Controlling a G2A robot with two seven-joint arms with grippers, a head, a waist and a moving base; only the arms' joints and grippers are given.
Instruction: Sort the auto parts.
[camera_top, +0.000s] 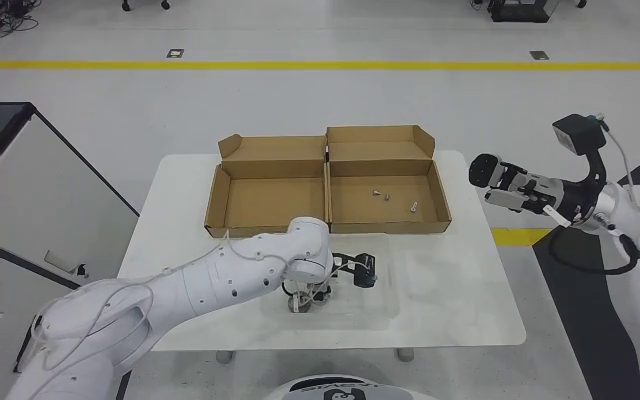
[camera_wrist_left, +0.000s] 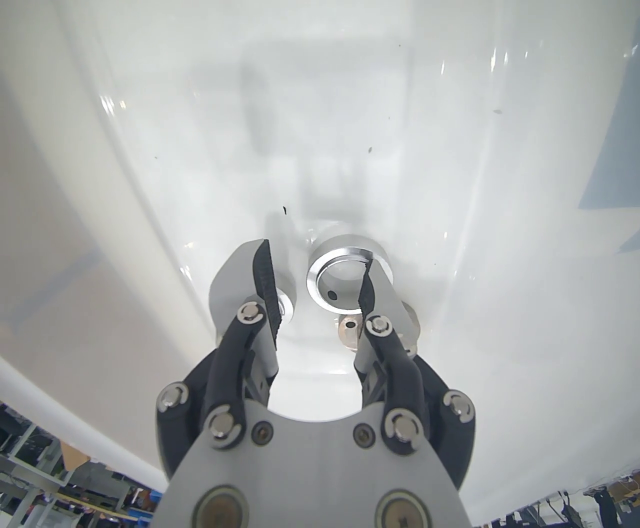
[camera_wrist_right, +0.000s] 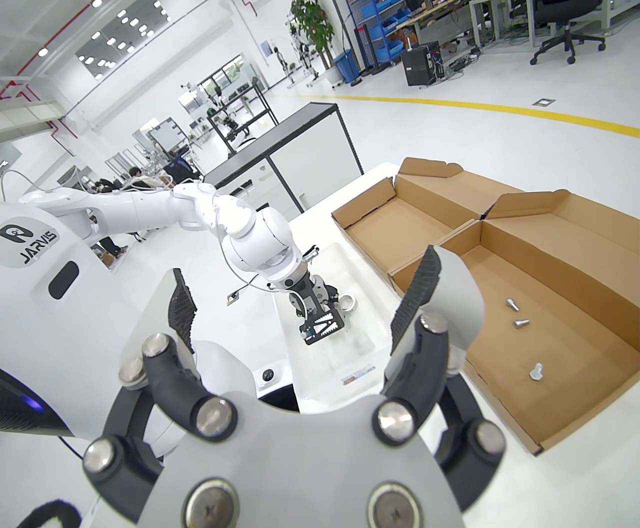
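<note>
Low in the white tray, lower centre of the top view: left hand, fingers apart, one pad inside the metal ring (the other outside it). Small round metal parts just beside. Off the bench, at the right edge: right hand, fingers wide apart, holding nothing. Upper centre: two open cardboard boxes, three bolts in the one to the right.

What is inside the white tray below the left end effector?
The tray holds a metal ring and a small holed metal disc. The left end effector's fingers cover most of two more metal parts, so their shape is unclear.
</note>
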